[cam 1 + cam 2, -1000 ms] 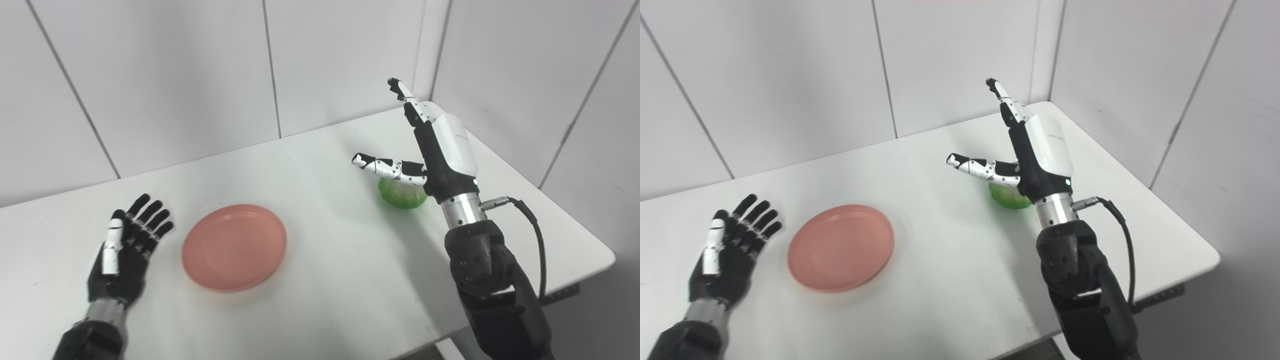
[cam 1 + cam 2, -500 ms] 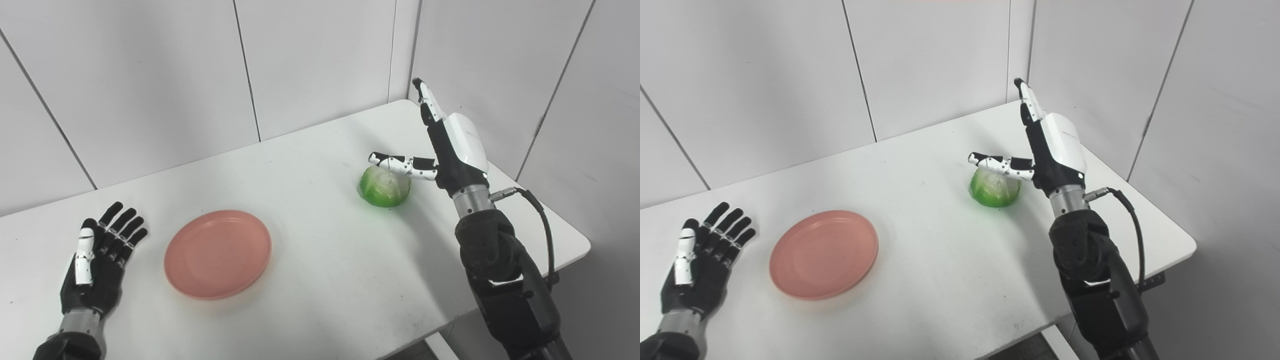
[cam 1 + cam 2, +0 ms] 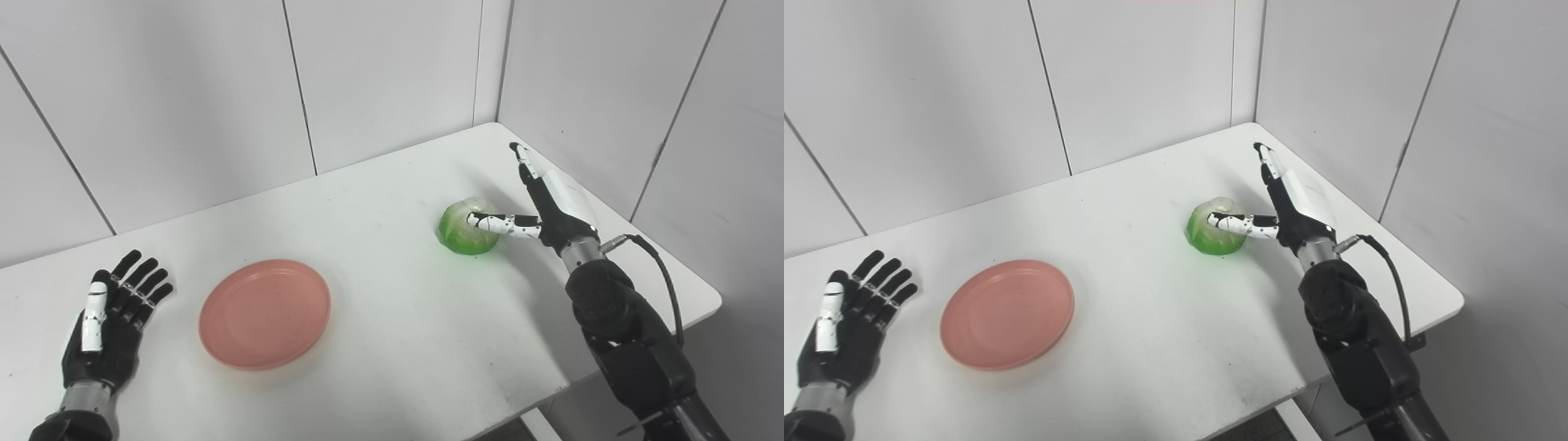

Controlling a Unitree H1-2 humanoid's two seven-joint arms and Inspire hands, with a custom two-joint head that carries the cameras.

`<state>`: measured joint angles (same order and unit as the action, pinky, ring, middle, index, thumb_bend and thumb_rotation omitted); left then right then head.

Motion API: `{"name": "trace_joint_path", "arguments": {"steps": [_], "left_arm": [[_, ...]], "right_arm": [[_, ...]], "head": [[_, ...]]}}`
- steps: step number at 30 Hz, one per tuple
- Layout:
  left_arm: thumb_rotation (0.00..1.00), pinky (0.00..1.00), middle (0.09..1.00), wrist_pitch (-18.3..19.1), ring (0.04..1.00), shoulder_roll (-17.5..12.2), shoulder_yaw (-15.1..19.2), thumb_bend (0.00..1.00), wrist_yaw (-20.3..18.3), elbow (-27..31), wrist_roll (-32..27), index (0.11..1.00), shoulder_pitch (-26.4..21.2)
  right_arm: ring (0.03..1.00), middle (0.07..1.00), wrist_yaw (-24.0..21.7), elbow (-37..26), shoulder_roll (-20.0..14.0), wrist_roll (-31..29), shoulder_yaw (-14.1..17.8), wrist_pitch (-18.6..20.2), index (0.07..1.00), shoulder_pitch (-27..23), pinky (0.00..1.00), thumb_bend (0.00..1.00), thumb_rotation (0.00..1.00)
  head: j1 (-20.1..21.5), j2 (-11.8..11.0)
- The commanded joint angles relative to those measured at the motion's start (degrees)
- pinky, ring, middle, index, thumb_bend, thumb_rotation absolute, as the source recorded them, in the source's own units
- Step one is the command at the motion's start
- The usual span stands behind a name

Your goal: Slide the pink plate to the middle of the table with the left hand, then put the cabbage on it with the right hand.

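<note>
1. While the white tabletop (image 3: 392, 367) filled most of both views, the round green cabbage (image 3: 467, 225) sat on its far right part, near the corner where the grey panelled walls (image 3: 184, 92) met.
2. Beside the cabbage was the black-and-white right hand (image 3: 545, 205), fingers apart and stretched out, its thumb lying across the cabbage's top (whether it actually pressed on the leaves I could not tell).
3. Well apart from it, the round shallow pink plate (image 3: 264, 313) lay flat left of the table's middle.
4. Left of the plate, not touching it, the black left hand (image 3: 110, 327) rested palm up, fingers spread, holding nothing.
</note>
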<state>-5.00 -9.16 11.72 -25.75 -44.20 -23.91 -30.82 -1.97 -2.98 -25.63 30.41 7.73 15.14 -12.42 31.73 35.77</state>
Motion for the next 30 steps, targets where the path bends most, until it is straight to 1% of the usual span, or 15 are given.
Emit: {"name": "trace_joint_path", "arguments": {"steps": [1,4,6,9,11,14,19,20,22,25,28,30], "left_arm": [[0.75,0.74,0.781,1.8,0.775,-0.24,0.43,0.56,-0.15,-2.18,-0.08,0.769,6.17],[0.75,0.75,0.786,2.86,0.78,-0.14,0.38,0.57,-0.04,-0.36,-0.22,0.775,6.71],[0.75,0.75,0.788,3.45,0.782,-0.1,0.37,0.57,0.09,0.63,-0.23,0.776,7.05],[0.77,0.77,0.799,4.44,0.792,-0.09,0.38,0.56,0.17,1.82,-0.33,0.787,7.44],[0.76,0.75,0.794,5.06,0.785,-0.03,0.42,0.56,0.52,2.75,-0.35,0.781,7.75],[0.76,0.77,0.801,5.55,0.795,0.0,0.39,0.56,0.95,3.54,-0.22,0.787,8.07],[0.77,0.78,0.81,5.91,0.804,-0.16,0.31,0.55,0.84,4.16,-0.22,0.797,8.35],[0.76,0.76,0.802,5.97,0.793,-0.16,0.28,0.55,0.82,4.35,-0.2,0.79,8.43],[0.76,0.76,0.801,6.41,0.792,-0.15,0.17,0.55,1.29,5.25,0.06,0.788,8.77],[0.78,0.77,0.805,6.83,0.798,-0.2,0.05,0.53,1.77,6.01,0.34,0.792,9.04],[0.78,0.78,0.808,6.83,0.801,-0.23,0.05,0.53,1.78,6.24,0.31,0.795,9.15],[0.78,0.75,0.793,6.96,0.786,-0.19,-0.08,0.53,1.91,6.91,0.39,0.78,9.37]], "right_arm": [[0.937,1.0,0.43,-0.16,-2.44,-0.51,0.18,-1.46,1.0,-2.84,0.81,1.0,0.61],[0.966,1.0,-0.34,1.96,-3.74,-1.59,-0.19,-1.41,1.0,-3.93,0.83,1.0,0.6],[0.97,1.0,-0.87,2.8,-4.4,-1.93,-0.58,-1.22,1.0,-4.45,0.84,1.0,0.6],[0.981,1.0,-1.15,4.46,-5.41,-2.71,-1.26,-2.37,1.0,-5.13,0.86,1.0,0.59],[0.989,1.0,-1.46,5.43,-6.07,-3.13,-1.88,-2.77,1.0,-5.53,0.88,1.0,0.58],[0.988,1.0,-2.14,6.54,-6.59,-3.74,-2.72,-2.4,1.0,-6.12,0.9,1.0,0.58],[0.991,1.0,-2.85,8.45,-7.47,-4.42,-4.08,-3.19,1.0,-6.87,0.91,1.0,0.58],[0.997,1.0,-3.01,8.79,-7.63,-4.59,-4.3,-3.31,1.0,-6.99,0.91,1.0,0.58],[0.997,1.0,-3.85,9.79,-8.07,-4.74,-5.14,-3.26,1.0,-7.55,0.9,1.0,0.57],[1.0,1.0,-5.64,10.09,-8.4,-5.56,-5.95,-2.08,1.0,-8.16,0.91,1.0,0.56],[1.0,1.0,-7.32,10.37,-8.85,-6.51,-6.7,-2.5,1.0,-8.7,0.91,1.0,0.55],[1.0,1.0,-8.63,10.38,-9.21,-6.67,-7.58,-2.35,1.0,-9.21,0.91,1.0,0.56]], "head": [[-0.01,-0.03],[0.03,0.31],[0.03,0.6],[-0.04,0.79],[-0.08,0.98],[-0.05,1.13],[-0.16,1.69],[-0.16,1.69],[-0.23,1.98],[-0.46,2.24],[-0.59,2.48],[-0.53,2.7]]}}
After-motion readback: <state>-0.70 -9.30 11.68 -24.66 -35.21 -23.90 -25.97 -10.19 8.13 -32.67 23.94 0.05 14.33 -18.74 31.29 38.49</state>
